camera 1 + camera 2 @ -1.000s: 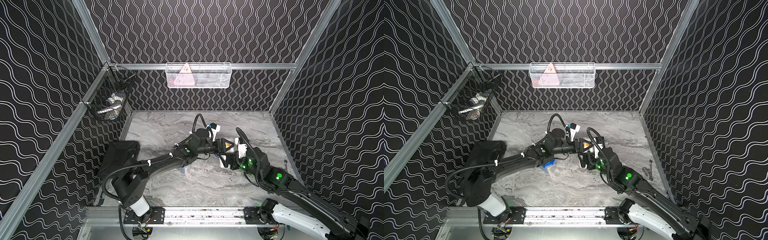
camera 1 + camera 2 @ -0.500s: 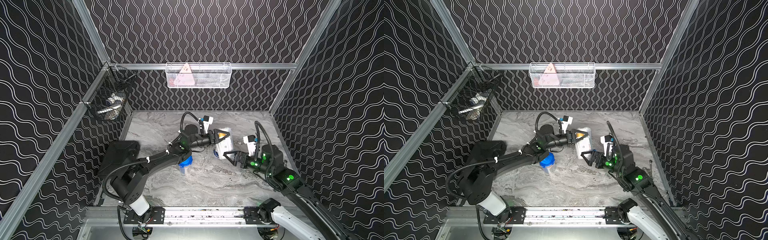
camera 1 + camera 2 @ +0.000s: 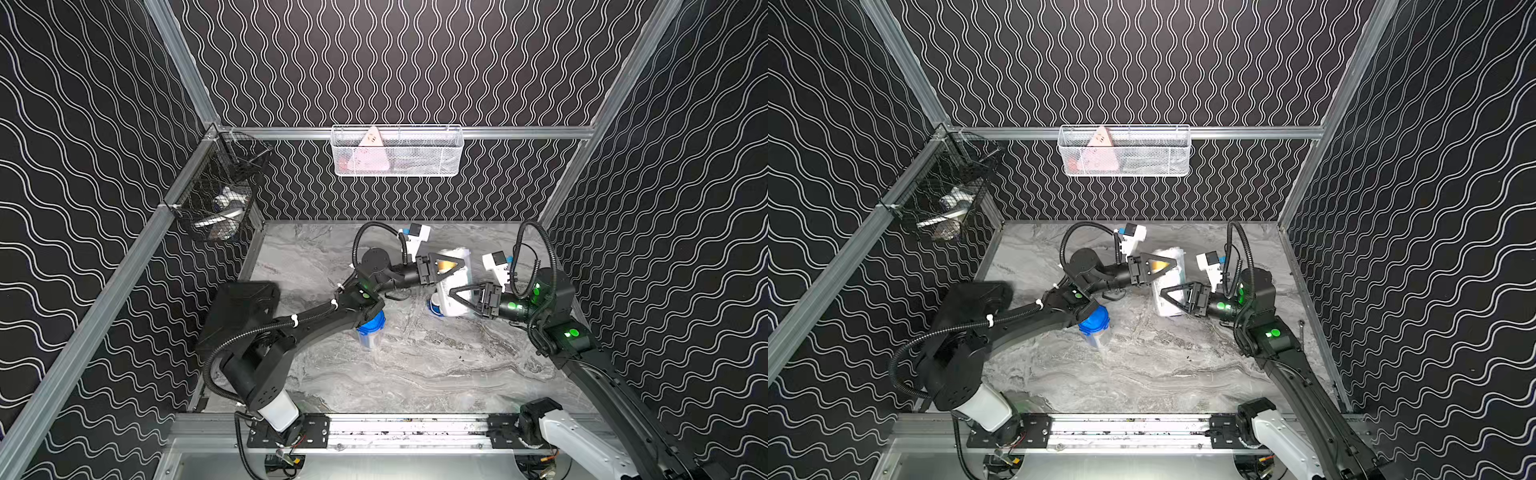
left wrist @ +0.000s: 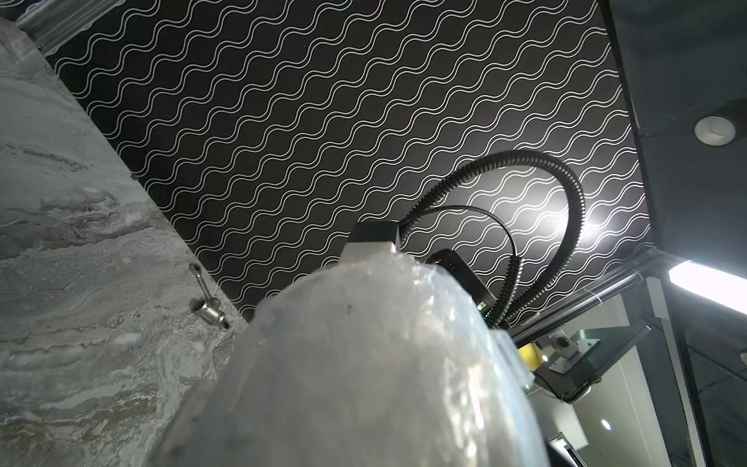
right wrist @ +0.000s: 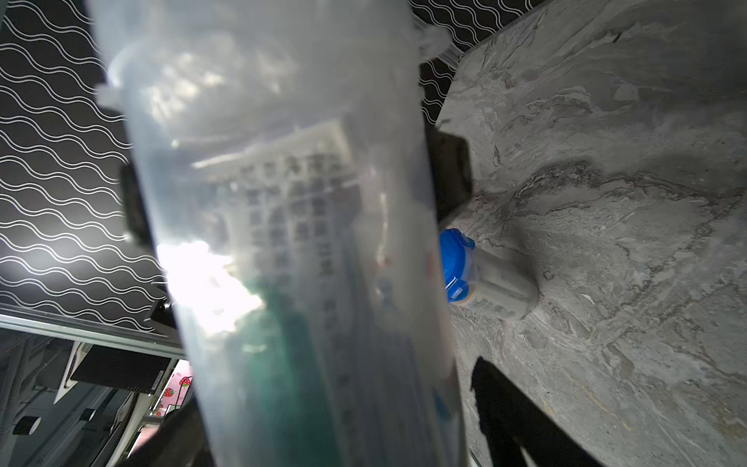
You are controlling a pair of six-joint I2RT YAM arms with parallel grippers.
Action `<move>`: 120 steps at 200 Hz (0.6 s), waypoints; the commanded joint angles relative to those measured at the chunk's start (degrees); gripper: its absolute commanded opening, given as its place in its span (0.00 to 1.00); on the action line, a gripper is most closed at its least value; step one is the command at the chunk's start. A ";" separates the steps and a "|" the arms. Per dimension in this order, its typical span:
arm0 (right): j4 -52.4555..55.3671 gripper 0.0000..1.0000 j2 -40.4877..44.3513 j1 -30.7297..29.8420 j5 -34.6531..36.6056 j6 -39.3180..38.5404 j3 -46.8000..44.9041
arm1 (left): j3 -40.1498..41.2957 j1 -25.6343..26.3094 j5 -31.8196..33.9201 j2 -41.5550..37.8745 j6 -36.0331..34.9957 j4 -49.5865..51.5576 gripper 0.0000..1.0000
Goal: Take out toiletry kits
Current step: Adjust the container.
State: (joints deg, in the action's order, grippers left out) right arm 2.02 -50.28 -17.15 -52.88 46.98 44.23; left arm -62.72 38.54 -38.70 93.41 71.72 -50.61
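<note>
Right of centre in both top views, the held toiletry kit [image 3: 455, 277] lies tilted between the two arms, with one end lower than the other. Whether that end touches the marble table [image 3: 415, 374] cannot be told. The left gripper [image 3: 457, 266] is clamped on the kit's upper end, and only its top finger shows. The right gripper [image 3: 455, 297] straddles the lower part with its jaws spread. In the right wrist view a gap shows between one dark finger [image 5: 509, 408] and the kit. The contents are a blur there: a printed label and something green.

In the left wrist view the kit fills the lower middle as crinkled clear plastic, hiding that gripper's fingers. Lower and left of centre in the top views, the standing toiletry kit [image 3: 370, 332] is upright on the table, its lid partly under the left forearm. A black hard case [image 3: 241, 307] at the left is half covered by the arm.
</note>
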 commanded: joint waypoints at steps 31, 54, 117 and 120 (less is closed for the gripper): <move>-2.44 0.84 0.98 -0.45 -2.05 -1.18 -0.05 | -1.14 -0.13 1.22 1.07 3.34 -7.01 0.67; -2.02 0.82 1.08 -0.84 -1.07 -2.67 0.50 | -0.74 0.23 1.85 1.97 5.48 -9.66 0.68; -6.51 0.63 0.32 -1.44 -0.99 -1.06 0.60 | -1.38 2.22 2.35 1.65 3.40 -7.15 0.69; -6.55 0.62 0.35 -1.52 -0.93 -1.09 0.60 | -1.43 2.17 2.39 1.61 3.38 -7.14 0.69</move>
State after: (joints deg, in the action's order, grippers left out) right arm 0.25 -49.95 -18.33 -53.91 45.65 44.25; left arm -63.42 40.18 -36.16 95.31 76.40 -55.18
